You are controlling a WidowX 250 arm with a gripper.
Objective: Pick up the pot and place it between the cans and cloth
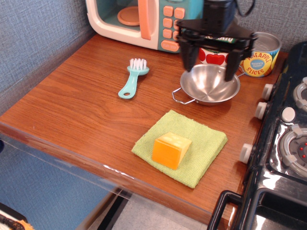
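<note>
The shiny round steel pot (209,85) rests on the wooden table (76,100), between the two toy cans (256,55) and green cloth (181,145). The hand (211,56) hovers above, fingers spread, empty. Risk: lateral motion may clip the rim.

You see a shiny silver steel pot (209,84) reflecting the dark black gripper (211,59) above it. Behind it, one of the cans (259,56) wears a yellow label with a blue patch and red lettering under a silver top; the other can (213,57) shows white with red tomatoes. The cloth (182,146) is light green, and the block (171,150) on it is orange with a paler yellow top. Your brush (133,78) is teal with white bristles. The toy microwave (144,20) is cream and teal with salmon-pink buttons and handle. The table (76,100) is reddish-brown wood grain, the wall (33,33) grey-blue, the stove (288,143) black with grey-white knobs.
</note>
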